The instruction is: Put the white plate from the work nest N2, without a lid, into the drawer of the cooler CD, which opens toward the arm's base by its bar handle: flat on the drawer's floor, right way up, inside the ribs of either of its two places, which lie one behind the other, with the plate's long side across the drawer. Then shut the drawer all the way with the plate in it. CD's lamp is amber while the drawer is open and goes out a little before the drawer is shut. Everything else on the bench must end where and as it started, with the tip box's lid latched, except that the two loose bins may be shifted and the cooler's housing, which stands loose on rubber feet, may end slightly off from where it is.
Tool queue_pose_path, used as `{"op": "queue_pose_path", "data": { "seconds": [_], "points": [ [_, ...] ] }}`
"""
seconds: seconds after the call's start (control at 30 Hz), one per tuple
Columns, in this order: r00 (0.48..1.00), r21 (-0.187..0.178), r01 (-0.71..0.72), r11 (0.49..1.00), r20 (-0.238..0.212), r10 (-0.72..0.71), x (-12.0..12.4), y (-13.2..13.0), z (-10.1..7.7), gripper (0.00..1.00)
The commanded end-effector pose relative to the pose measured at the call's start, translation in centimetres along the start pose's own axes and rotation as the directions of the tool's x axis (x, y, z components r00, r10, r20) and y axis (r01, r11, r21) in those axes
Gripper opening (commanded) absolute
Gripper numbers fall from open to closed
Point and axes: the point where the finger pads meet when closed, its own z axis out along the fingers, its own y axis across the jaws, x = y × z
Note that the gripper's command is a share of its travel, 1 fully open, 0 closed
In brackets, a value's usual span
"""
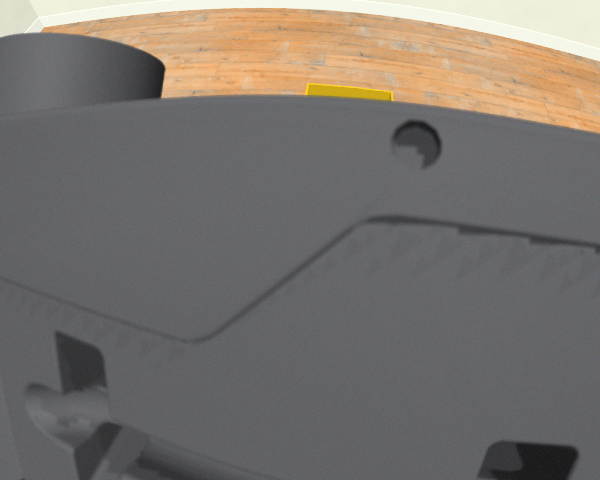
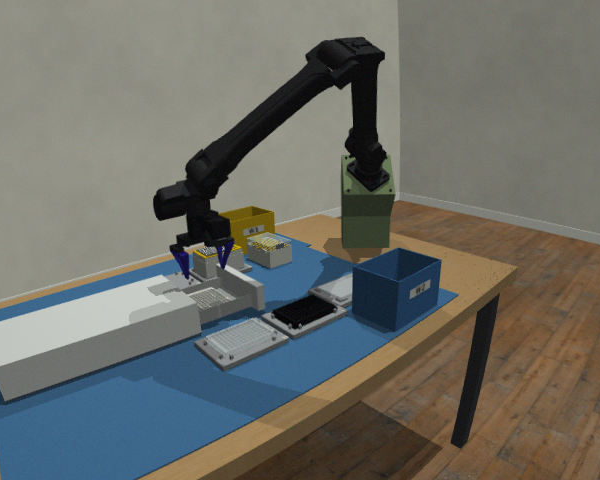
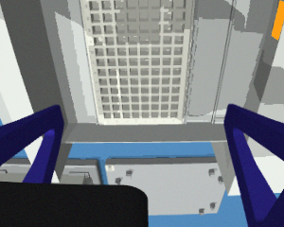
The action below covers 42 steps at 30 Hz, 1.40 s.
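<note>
Wrist view: white plate in the open drawer, gripper above it, empty.

You see the white plate [image 3: 138,57] lying flat on the drawer [image 3: 208,57] floor, its long side running across the drawer, set inside the raised ribs so that it cannot slide when the drawer moves. The gripper [image 3: 145,146] stands at full width with nothing between its fingers; the blue tips straddle the plate without touching it. In the exterior view the gripper [image 2: 202,260] hangs just above the drawer [image 2: 238,289], which projects from the long cooler [image 2: 83,325] toward the arm's base. The amber lamp [image 3: 278,19] is lit, which fits an open drawer. Judge the placing step as done; the closing push remains. The top view is blocked by the arm [image 1: 290,284], with only a yellow bin [image 1: 348,91] showing.
</note>
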Motion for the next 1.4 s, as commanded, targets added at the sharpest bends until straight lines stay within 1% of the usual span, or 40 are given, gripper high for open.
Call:
{"op": "queue_pose_path", "data": {
  "seconds": [0.0, 0.1, 0.17, 0.2, 0.27, 0.37, 0.63, 0.73, 0.77, 0.83, 0.87, 1.03, 1.07, 1.13, 1.17, 1.37],
  "points": [
    [1.000, 0.050, 0.026, 0.998, -0.008, -0.025, 0.0, -1.7, -3.2, 1.00],
    [1.000, 0.055, 0.029, 0.998, -0.009, -0.029, -0.1, -1.9, -3.7, 1.00],
    [1.000, 0.055, 0.029, 0.998, -0.009, -0.029, -0.1, -1.9, -3.7, 1.00],
    [1.000, 0.049, 0.024, 0.999, -0.009, -0.024, 0.1, -1.8, -3.5, 1.00],
    [0.999, 0.060, 0.033, 0.998, -0.010, -0.032, -0.2, -2.2, -4.3, 1.00],
    [0.999, 0.066, 0.037, 0.997, -0.010, -0.037, -0.4, -2.5, -4.9, 1.00],
    [0.999, 0.067, 0.038, 0.997, -0.011, -0.038, -0.4, -2.5, -6.0, 1.00],
    [0.999, 0.063, 0.035, 0.997, -0.010, -0.035, -0.3, -2.4, -5.9, 1.00],
    [1.000, 0.045, 0.022, 0.999, -0.010, -0.022, 0.5, -2.1, -5.0, 1.00],
    [0.999, 0.064, 0.036, 0.997, -0.011, -0.036, -0.3, -2.5, -6.3, 1.00],
    [0.999, 0.067, 0.039, 0.997, -0.011, -0.038, -0.4, -2.5, -6.6, 1.00],
    [0.999, 0.067, 0.039, 0.997, -0.011, -0.038, -0.4, -2.5, -7.3, 1.00],
    [0.999, 0.067, 0.039, 0.997, -0.012, -0.038, -0.4, -2.5, -7.3, 1.00],
    [0.999, 0.053, 0.032, 0.998, -0.010, -0.031, 0.2, -2.3, -6.2, 1.00],
    [0.999, 0.047, 0.034, 0.998, -0.007, -0.033, 0.0, -2.2, -5.8, 1.00],
    [0.999, 0.046, 0.035, 0.998, -0.007, -0.034, -0.1, -2.2, -5.8, 1.00]
  ]
}}
